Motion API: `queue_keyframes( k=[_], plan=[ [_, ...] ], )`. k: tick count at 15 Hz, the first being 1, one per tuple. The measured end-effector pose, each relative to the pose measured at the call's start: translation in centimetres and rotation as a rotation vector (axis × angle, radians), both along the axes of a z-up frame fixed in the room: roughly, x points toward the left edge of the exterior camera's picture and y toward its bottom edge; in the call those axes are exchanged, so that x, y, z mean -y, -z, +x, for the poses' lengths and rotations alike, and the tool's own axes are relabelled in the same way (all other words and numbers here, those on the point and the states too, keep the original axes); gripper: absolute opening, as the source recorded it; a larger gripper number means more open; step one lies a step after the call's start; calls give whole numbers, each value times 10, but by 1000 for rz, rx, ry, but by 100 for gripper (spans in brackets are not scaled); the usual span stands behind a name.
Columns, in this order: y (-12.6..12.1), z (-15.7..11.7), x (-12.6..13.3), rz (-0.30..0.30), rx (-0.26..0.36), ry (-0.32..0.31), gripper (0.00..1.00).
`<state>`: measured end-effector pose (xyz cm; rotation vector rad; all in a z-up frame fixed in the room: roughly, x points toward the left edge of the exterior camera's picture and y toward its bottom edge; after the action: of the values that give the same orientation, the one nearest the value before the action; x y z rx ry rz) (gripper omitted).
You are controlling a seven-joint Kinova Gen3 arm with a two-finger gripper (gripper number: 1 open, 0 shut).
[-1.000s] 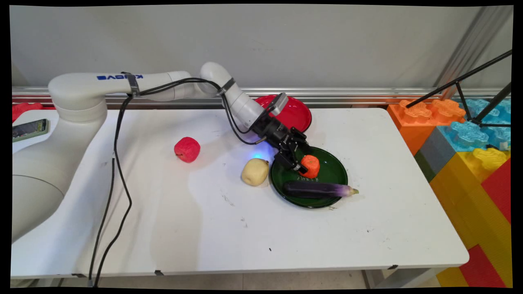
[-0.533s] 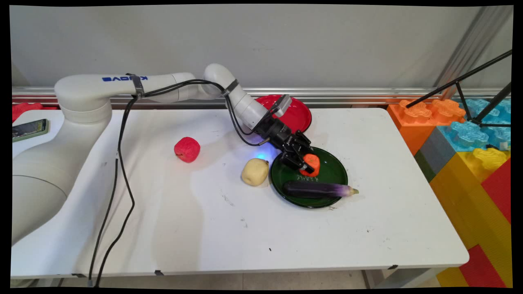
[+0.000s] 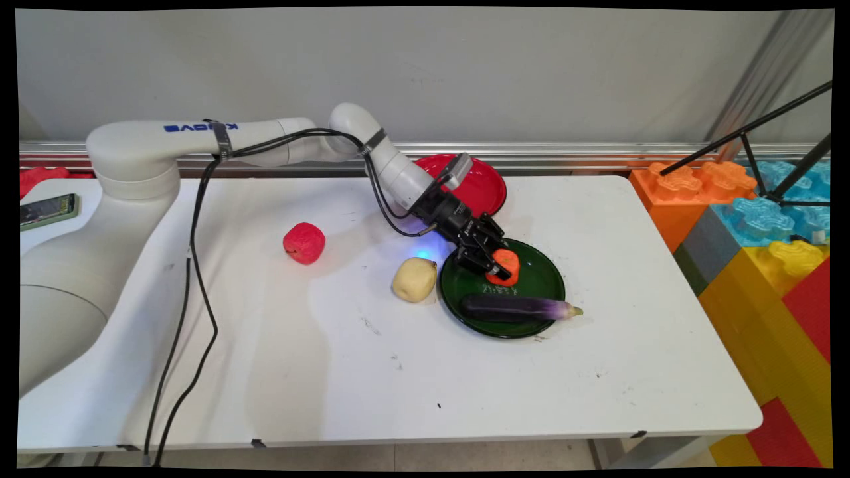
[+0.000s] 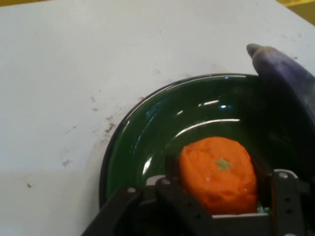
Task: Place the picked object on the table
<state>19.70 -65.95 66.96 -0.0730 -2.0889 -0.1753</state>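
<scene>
My gripper [image 3: 501, 268] is shut on an orange fruit [image 3: 509, 264] over the back part of a dark green plate [image 3: 541, 279]. In the hand view the orange fruit [image 4: 219, 172] sits between the two black fingers [image 4: 172, 169], with the green plate [image 4: 147, 142] under it. A purple eggplant [image 3: 514, 308] lies across the plate's near side, its tip past the rim; in the hand view the eggplant [image 4: 288, 78] is at the upper right.
A pale yellow pear [image 3: 414, 279] lies just left of the green plate. A red apple [image 3: 305, 243] is farther left. A red plate [image 3: 481, 186] stands behind the gripper. Big toy blocks [image 3: 764, 245] line the table's right side. A phone [image 3: 48, 210] lies far left.
The gripper has closed with the orange fruit held between its fingers. Everything else has stayed put.
</scene>
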Motion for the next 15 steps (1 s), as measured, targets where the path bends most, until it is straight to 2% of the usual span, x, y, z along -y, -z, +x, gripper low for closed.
queue_keyframes(
  k=[5, 9, 15],
  plan=[
    [-18, 16, -9, 20, -28, -29, 0],
    [-39, 37, -26, 50, -65, -74, 0],
    [-62, 73, -51, 61, -93, -125, 0]
  ],
)
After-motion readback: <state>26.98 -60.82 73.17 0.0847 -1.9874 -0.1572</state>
